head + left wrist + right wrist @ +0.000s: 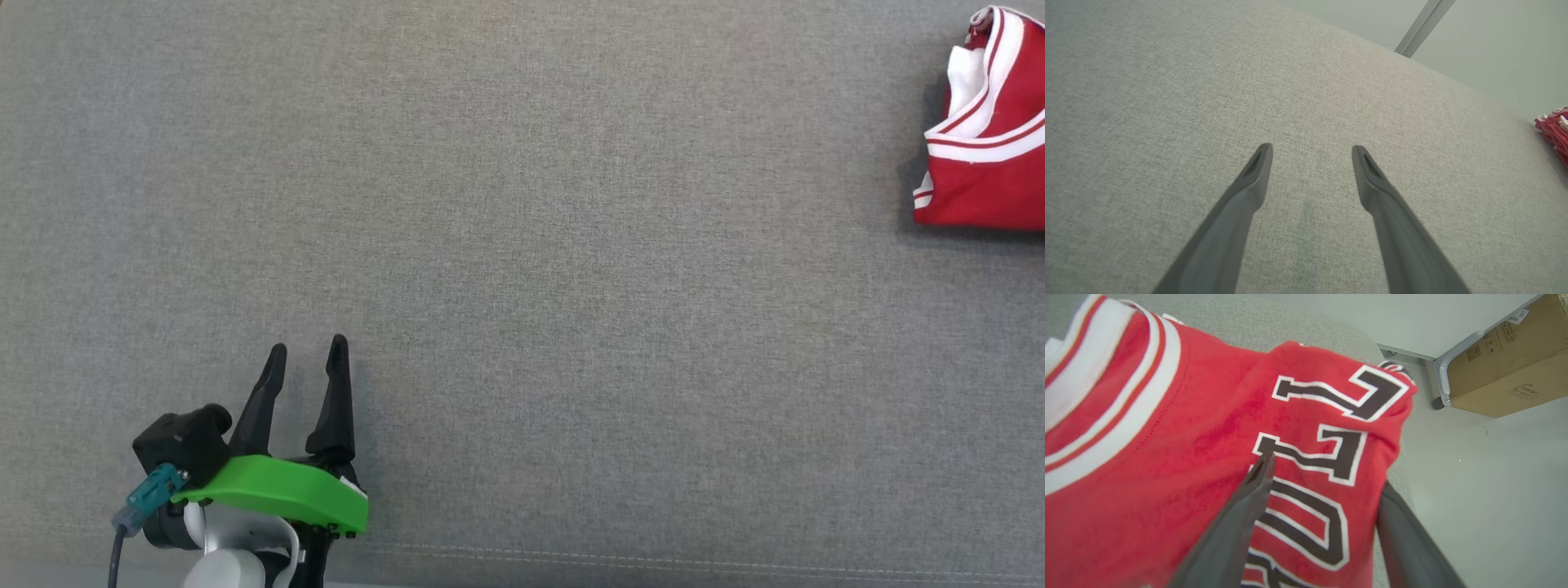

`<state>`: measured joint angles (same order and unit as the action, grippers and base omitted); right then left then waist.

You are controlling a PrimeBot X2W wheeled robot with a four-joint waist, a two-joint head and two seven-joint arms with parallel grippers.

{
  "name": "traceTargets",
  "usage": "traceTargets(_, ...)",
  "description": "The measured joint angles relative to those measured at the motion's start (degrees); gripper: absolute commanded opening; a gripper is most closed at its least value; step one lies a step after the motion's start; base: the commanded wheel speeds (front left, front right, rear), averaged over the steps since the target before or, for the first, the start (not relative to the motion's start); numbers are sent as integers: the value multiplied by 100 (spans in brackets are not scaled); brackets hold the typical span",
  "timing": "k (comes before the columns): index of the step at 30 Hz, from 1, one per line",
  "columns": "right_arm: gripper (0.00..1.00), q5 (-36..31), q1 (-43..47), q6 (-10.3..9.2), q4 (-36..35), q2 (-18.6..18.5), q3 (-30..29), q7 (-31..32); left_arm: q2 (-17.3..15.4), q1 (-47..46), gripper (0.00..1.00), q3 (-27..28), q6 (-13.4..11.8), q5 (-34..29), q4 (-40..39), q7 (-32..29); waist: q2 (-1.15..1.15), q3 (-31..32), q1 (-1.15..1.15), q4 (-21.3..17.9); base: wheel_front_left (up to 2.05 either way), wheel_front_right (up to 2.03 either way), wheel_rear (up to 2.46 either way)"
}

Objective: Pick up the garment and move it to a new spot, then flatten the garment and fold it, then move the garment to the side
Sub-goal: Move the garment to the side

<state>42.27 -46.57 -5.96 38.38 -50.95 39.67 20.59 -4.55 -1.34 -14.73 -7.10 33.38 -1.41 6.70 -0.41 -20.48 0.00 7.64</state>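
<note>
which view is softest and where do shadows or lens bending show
Right wrist view: softest, the garment and the right gripper fingers sit too near the lens. Head view: sharp, even light, a dark shadow along the garment's left and lower edges on the grey fabric surface. Left wrist view: wide-angle bending curves the surface's far edge; no glare.

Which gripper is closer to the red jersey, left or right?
Right. The right gripper is on the red jersey, open over its edge; the left gripper sits far off across the grey surface.
</note>
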Motion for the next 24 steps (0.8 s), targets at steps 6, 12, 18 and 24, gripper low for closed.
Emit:
traceTargets(6,100,-76,141,-69,348,-7,-92,-310,3,-120,100,-5,0,-23,-97,-12,0,-8,0,-61,0,0,0)
traceTargets(12,100,-91,141,-69,520,112,-203,-576,3,-119,100,74,0,-38,-98,-18,0,36,0,-201,0,0,0)
traceTargets(18,100,-101,108,-73,519,354,-399,-1173,4,-119,100,113,0,-38,-100,-18,0,124,0,-381,0,0,0)
traceTargets(24,100,-100,-19,-113,417,627,-566,-1798,12,-241,100,-12,12,-40,-83,-8,0,344,0,-547,0,0,0)
